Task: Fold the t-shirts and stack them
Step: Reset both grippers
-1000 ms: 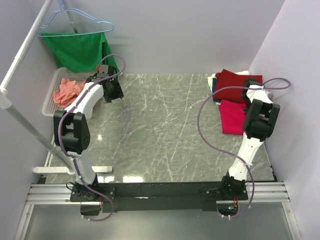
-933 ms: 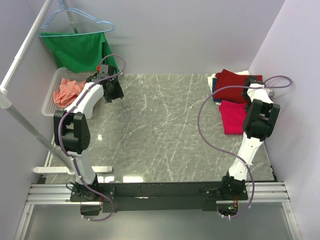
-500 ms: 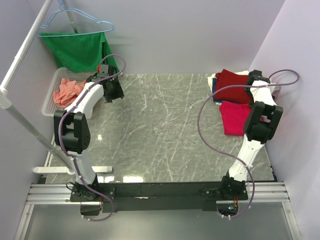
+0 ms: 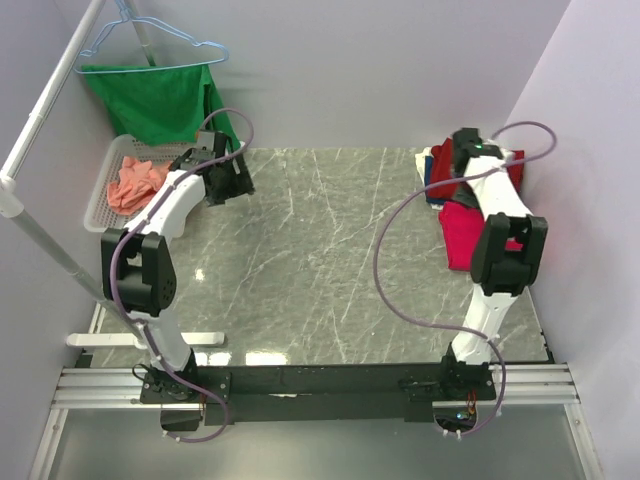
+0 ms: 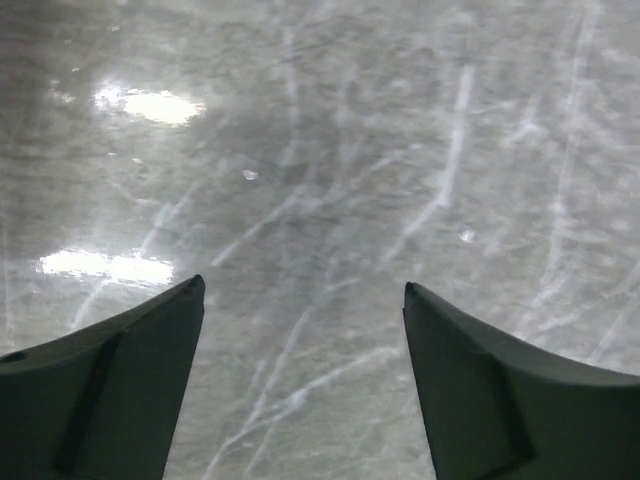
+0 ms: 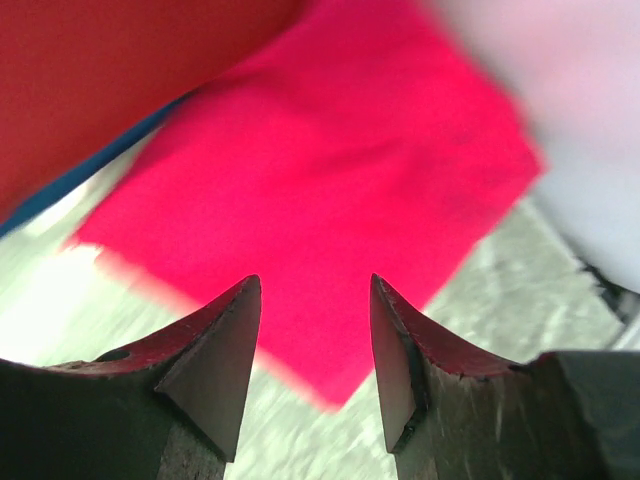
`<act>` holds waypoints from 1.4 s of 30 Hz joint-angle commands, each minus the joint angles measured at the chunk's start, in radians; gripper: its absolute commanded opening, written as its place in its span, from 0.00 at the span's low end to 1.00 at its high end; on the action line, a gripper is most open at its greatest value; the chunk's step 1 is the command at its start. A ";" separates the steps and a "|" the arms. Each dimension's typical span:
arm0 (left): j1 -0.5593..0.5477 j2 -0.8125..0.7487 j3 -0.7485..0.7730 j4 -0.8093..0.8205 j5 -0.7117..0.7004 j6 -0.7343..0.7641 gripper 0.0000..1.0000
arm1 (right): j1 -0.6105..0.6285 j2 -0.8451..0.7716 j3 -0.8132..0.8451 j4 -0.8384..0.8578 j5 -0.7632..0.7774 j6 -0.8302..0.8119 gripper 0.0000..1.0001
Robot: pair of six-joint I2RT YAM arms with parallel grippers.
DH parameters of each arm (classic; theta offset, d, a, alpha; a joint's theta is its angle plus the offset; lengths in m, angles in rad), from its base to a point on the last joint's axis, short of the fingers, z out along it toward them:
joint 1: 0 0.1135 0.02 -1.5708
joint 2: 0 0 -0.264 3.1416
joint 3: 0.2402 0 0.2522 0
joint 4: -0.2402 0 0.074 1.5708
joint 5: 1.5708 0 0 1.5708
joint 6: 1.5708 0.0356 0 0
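At the back right, a folded dark red t-shirt [image 4: 447,178] tops a stack, with blue [image 4: 429,190] and white [image 4: 425,158] edges showing beneath it. A folded bright pinkish-red t-shirt [image 4: 462,238] lies just in front of the stack. My right gripper [image 4: 458,165] hovers over them, open and empty. In its wrist view the jaws [image 6: 315,290] frame the pinkish-red t-shirt [image 6: 330,170], with the dark red one [image 6: 120,80] at upper left. A salmon-orange t-shirt [image 4: 135,180] lies crumpled in the basket. My left gripper [image 4: 228,180] [image 5: 300,290] is open over bare marble.
A white basket [image 4: 100,205] stands at the back left corner. A green cloth [image 4: 160,100] hangs from a blue hanger [image 4: 150,40] on a white rail [image 4: 40,120] above it. Walls close in the table at the back and right.
My right gripper opened and swung from the right of the shirts to the back, over the dark red stack. My left gripper opened a little wider and barely shifted.
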 commanded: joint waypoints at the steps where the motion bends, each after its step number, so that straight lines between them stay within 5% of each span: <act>1: -0.047 -0.104 -0.018 0.081 0.001 0.040 0.91 | 0.123 -0.111 0.013 -0.022 -0.041 0.034 0.54; 3: -0.061 -0.116 -0.033 0.090 -0.010 0.038 0.99 | 0.198 -0.137 -0.016 -0.008 -0.064 0.034 0.54; 22: -0.165 -0.282 -0.228 0.207 -0.072 -0.022 0.99 | 0.537 -0.418 -0.306 0.320 -0.575 -0.054 0.55; 42: -0.222 -0.301 -0.256 0.173 -0.179 -0.003 1.00 | 0.659 -0.379 -0.335 0.340 -0.642 -0.072 0.55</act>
